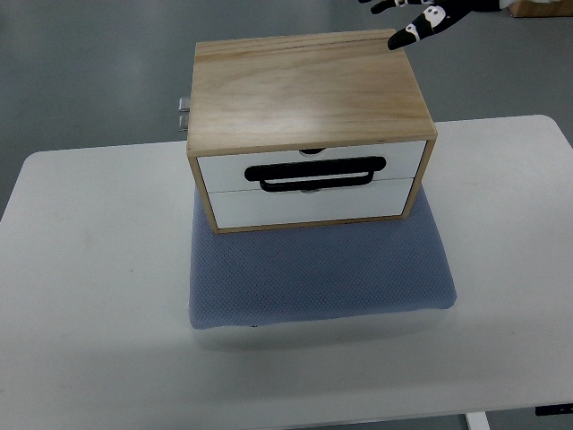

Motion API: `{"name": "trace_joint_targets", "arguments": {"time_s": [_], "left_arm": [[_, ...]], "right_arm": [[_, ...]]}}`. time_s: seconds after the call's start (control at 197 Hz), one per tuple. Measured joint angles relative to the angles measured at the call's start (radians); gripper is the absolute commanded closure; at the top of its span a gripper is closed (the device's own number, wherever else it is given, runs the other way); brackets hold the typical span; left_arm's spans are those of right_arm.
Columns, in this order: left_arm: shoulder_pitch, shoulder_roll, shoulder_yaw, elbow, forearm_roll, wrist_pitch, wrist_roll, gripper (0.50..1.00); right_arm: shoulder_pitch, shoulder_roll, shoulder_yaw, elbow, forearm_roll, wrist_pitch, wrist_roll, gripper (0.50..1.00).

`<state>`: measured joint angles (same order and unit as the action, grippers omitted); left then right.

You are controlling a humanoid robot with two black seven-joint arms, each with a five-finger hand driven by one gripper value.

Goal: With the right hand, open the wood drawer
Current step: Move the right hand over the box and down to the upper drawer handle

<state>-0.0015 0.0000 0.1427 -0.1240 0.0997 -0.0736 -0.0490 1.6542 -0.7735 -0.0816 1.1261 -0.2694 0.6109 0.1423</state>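
One hand only — right hand (pixel 421 22), fingers spread and empty, hovers past the box's far-right top corner, while the drawer (pixel 309 170) w/ its black handle (pixel 316 175) — long axis left-right — faces the near side.

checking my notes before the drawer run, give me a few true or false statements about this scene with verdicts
1. Both drawers of the wooden drawer box are shut. True.
2. The right hand grips the black handle. False: it is up by the box's far right corner, fingers spread, clear of the handle.
3. The box stands partly on a blue mat. True.
4. The mat lies on a dark wooden table. False: the table is white.
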Motion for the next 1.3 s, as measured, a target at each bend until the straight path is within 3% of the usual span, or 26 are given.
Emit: {"name": "trace_joint_targets", "arguments": {"time_s": [0.249,0.706,1.061,1.3], "left_arm": [[0.000,0.000,0.000,0.000,0.000,0.000,0.000,0.500],[0.000,0.000,0.000,0.000,0.000,0.000,0.000,0.500],[0.000,0.000,0.000,0.000,0.000,0.000,0.000,0.500],[0.000,0.000,0.000,0.000,0.000,0.000,0.000,0.500]], "right_arm": [[0.121,0.015,-0.140,0.161,-0.045,0.000,-0.032,0.556],[0.301,0.123,-0.400,0.283,-0.041,-0.003,-0.098,0.560],[0.309,0.214,-0.463,0.310,-0.014,-0.176,-0.135,0.562],[0.309,0.235,-0.489,0.320,0.017,-0.205,-0.146,0.562]]}}
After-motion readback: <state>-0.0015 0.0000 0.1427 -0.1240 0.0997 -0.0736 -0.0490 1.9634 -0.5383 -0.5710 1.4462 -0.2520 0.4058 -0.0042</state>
